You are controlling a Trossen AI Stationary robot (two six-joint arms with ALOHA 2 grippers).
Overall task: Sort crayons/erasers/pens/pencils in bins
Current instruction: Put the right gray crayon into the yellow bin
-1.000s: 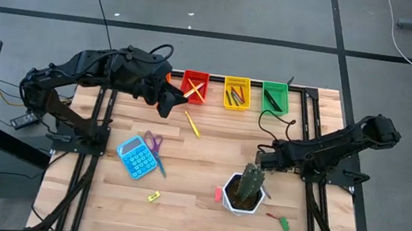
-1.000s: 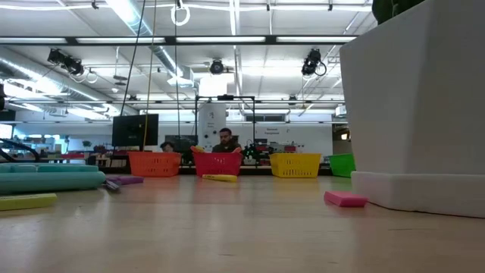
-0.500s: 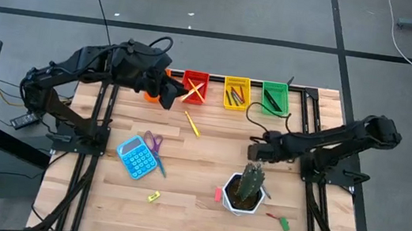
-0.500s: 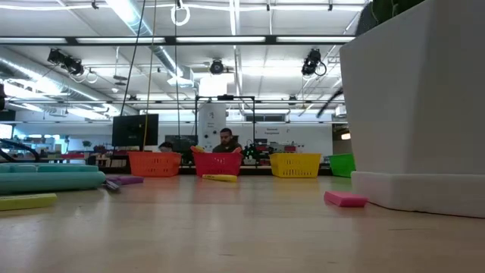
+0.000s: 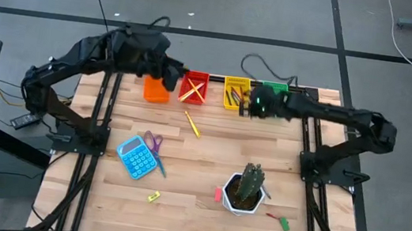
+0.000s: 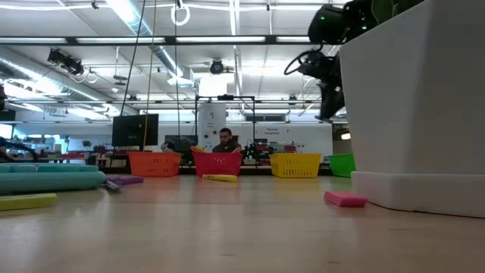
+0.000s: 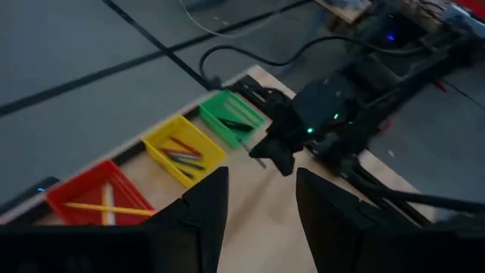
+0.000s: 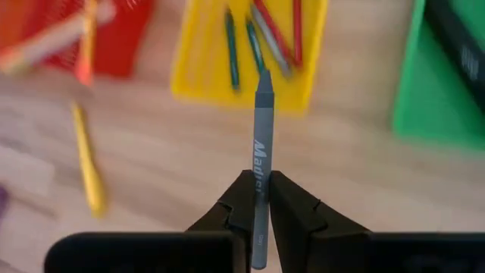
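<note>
My right gripper (image 5: 251,105) is shut on a grey crayon (image 8: 261,129) and hangs above the table by the near side of the yellow bin (image 5: 236,92), which holds several crayons. The right arm also shows in the low view (image 6: 332,53). My left gripper (image 7: 261,173) is open and empty, above the far left of the table near the orange bin (image 5: 155,90) and the red bin (image 5: 195,86). The red bin holds yellow sticks. The green bin (image 5: 276,93) holds dark pens. A yellow stick (image 5: 192,123) lies flat on the table. My right gripper pinches the grey crayon's rear part (image 8: 260,191) between its two fingers. The crayon lies along the fingers and sticks out past their tips. Its free end (image 8: 263,80) is over the yellow bin's near rim. It is lifted clear of the table.
A blue calculator (image 5: 135,156) and purple scissors (image 5: 153,142) lie at the left. The white cactus pot (image 5: 244,191) stands near the front, with a pink eraser (image 5: 218,194) beside it. A yellow-green eraser (image 5: 153,197) and small red and green pieces (image 5: 282,220) lie near the front edge.
My right gripper has swung from beside the cactus pot toward the table's far edge and a little left, and risen, ending by the yellow bin. My left gripper has drawn back toward the far edge, uncovering the orange bin.
</note>
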